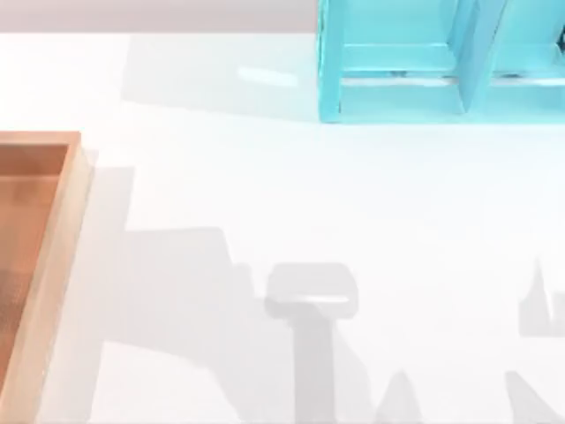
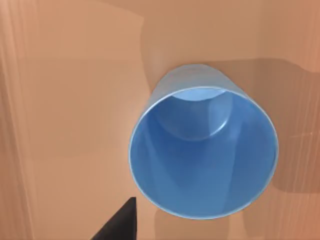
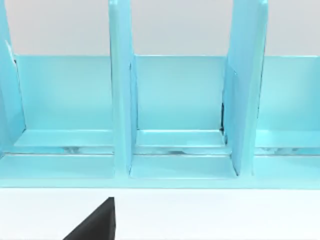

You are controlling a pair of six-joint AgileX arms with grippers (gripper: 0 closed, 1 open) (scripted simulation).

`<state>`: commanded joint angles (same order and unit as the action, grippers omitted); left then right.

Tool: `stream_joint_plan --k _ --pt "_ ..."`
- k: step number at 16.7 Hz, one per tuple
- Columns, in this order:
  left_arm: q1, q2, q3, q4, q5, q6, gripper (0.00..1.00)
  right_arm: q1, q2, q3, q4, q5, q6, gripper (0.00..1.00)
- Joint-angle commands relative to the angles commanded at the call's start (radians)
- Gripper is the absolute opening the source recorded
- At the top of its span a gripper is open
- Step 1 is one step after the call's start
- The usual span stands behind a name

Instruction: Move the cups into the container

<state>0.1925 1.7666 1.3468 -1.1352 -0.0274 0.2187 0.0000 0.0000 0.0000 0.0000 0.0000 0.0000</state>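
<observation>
Cup (image 2: 202,155), blue, stands on container (image 2: 70,100) below left hand; grip cannot be told.

left finger (image 2: 119,225): showing as a black wedge with a flat matte face and straight edges, tapering to a sharp tip just beside the cup (image 2: 202,152).
right finger (image 3: 95,222): showing as a like black wedge, matte and plain, with one upright straight edge and one slanting edge, lying in front of the cabinet (image 3: 175,110).
markings: neither wedge is bearing screws, cables or lettering where it is showing.
shape: both are looking solid and angular, with no visible seams or pads.
</observation>
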Motion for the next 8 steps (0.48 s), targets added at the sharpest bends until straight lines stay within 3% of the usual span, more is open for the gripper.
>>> stream_joint_plan --k 8 --pt "-0.003 -0.001 0.016 -0.012 0.0 0.001 1.0 0.0 0.0 0.0 0.0 0.0 0.0 1.0"
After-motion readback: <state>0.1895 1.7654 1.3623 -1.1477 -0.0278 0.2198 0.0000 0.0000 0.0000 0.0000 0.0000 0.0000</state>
